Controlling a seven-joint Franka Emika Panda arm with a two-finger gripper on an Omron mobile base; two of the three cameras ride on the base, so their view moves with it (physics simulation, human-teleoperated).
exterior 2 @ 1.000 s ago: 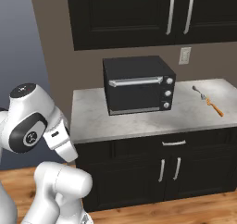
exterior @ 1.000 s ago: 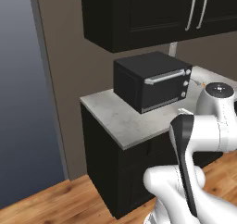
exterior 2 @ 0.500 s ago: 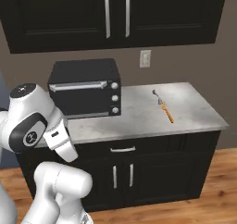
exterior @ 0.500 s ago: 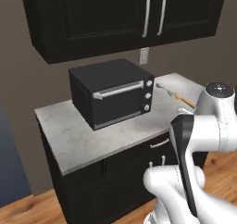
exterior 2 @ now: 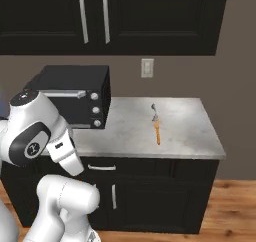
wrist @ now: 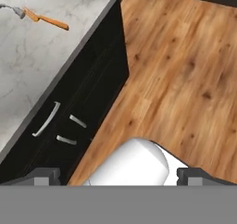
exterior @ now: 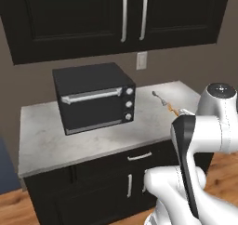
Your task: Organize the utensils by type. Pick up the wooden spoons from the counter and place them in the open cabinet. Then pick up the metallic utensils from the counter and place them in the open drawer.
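just beside each other on the counter [exterior 2: 185, 131], orange utensil [exterior 2: 158, 134] and silver utensil [exterior 2: 153, 108]

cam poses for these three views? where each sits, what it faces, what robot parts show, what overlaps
Left base view: behind the arm's left, facing the counter and toaster oven; arm at lower right.
Right base view: behind its right, same counter; arm at lower left.
Hand view: on the hand, looking down at floor and counter edge; jaws spread.
All three share the orange utensil and silver utensil.

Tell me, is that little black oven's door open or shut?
Shut. The oven door sits flush against its front on the counter, its silver handle level across the top.
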